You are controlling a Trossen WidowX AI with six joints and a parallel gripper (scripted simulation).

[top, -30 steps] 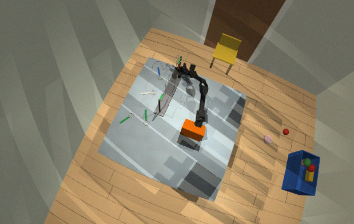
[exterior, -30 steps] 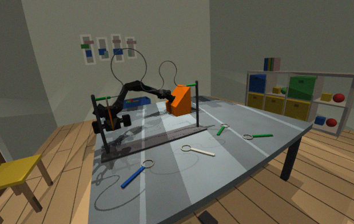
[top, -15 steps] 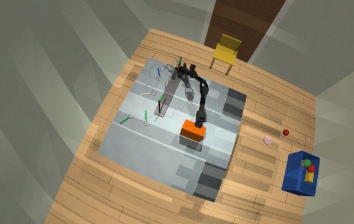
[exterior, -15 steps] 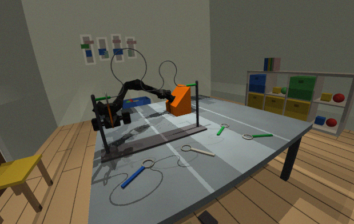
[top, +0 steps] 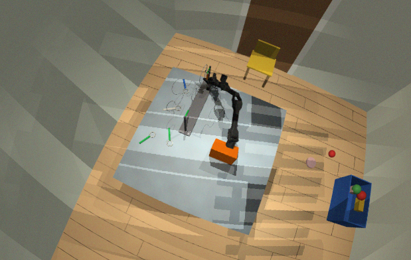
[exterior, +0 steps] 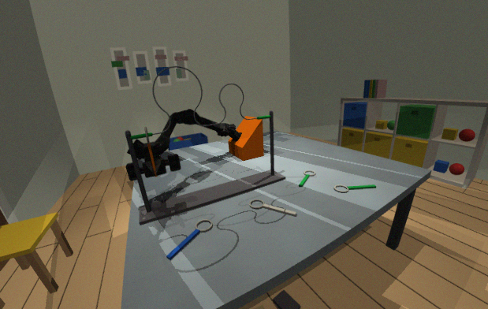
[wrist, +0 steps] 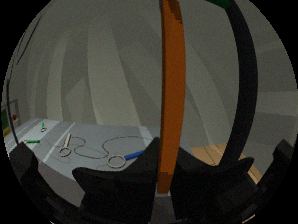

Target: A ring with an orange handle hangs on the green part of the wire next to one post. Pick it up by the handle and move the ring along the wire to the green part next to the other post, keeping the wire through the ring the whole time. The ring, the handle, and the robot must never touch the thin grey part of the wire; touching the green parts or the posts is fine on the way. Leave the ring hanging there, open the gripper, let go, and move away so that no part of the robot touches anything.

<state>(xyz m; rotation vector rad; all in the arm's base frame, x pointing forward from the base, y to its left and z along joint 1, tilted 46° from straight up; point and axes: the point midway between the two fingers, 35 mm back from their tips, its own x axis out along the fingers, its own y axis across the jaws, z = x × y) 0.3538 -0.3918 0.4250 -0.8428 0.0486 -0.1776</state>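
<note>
Beside the near post | end effector [exterior: 155,169] [wrist: 160,141] low, gripping orange handle [exterior: 151,158] [wrist: 173,80]

1. The near post [exterior: 139,173] [wrist: 247,85] stands just beside the orange handle [exterior: 150,158] [wrist: 173,95].
2. Looped grey wire [exterior: 202,92] blocks a straight path between the posts.
3. Open air lies above the loops.

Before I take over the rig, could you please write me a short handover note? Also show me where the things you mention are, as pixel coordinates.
Gripper [exterior: 154,170] [wrist: 160,141]: shut on the orange handle [exterior: 150,155] [wrist: 173,75].
Ring [exterior: 147,135]: at the green part [exterior: 136,136] by the near-left post [exterior: 138,173] in the exterior view.
Done: handle gripped.
Left: carry the ring along the wire [exterior: 202,92] to the other green part [exterior: 263,117], avoiding grey wire; release; withdraw clear.
</note>
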